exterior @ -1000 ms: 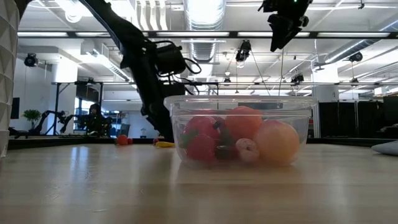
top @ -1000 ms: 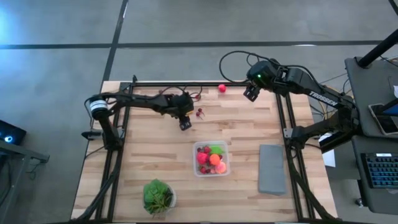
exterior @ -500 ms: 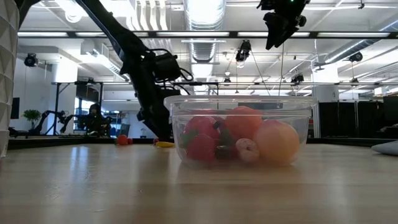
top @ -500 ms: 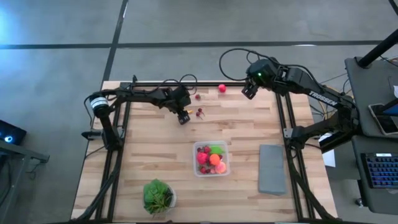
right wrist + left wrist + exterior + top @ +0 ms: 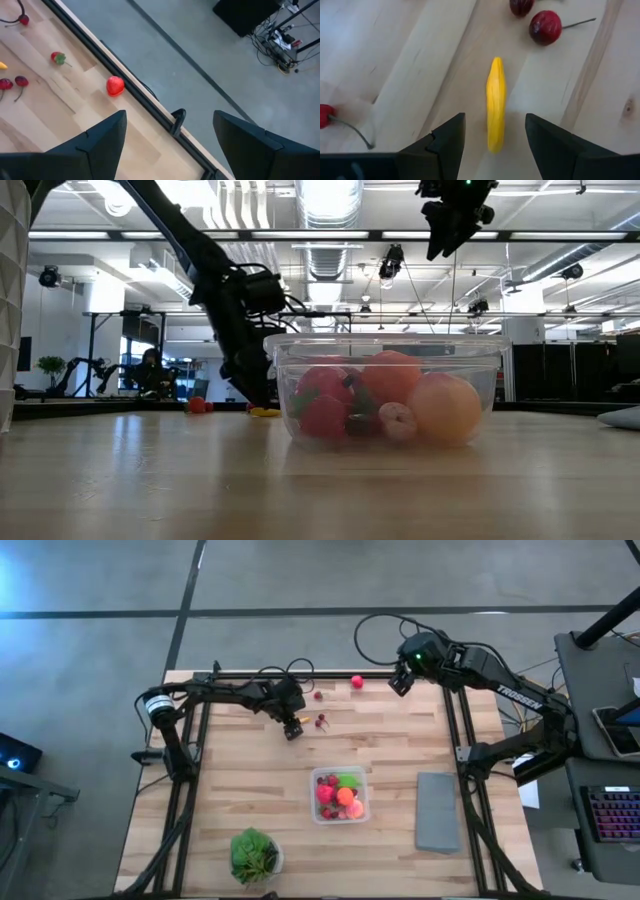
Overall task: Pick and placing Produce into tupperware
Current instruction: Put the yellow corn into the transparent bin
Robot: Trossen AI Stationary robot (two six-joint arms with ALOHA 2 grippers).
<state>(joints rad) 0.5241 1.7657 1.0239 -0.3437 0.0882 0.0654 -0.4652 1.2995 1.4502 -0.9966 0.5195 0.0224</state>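
Produce sits in two spots: some in your clear shallow plastic tupperware (image 5: 340, 795), some loose at the far edge of the light wooden table (image 5: 240, 790).

You can count six loose pieces near your left gripper (image 5: 291, 727): one thin yellow piece (image 5: 495, 110) lying flat between its spread-apart fingers (image 5: 445, 142), not touching either one, two dark red cherries (image 5: 545, 27) just past it, another red cherry off to one side, one small red berry with a green top (image 5: 58, 58), and one round red strawberry (image 5: 356, 682) by the table's black rail. Your tupperware holds a pile of red, orange, pink and lime-green pieces; you cannot count them all. Your right gripper (image 5: 402, 682) hangs high over the far right edge, fingers wide apart, holding nothing. One flat grey slab (image 5: 437, 811) lies right of the tupperware, and one leafy green plant in a white bowl (image 5: 254, 855) sits near the front.
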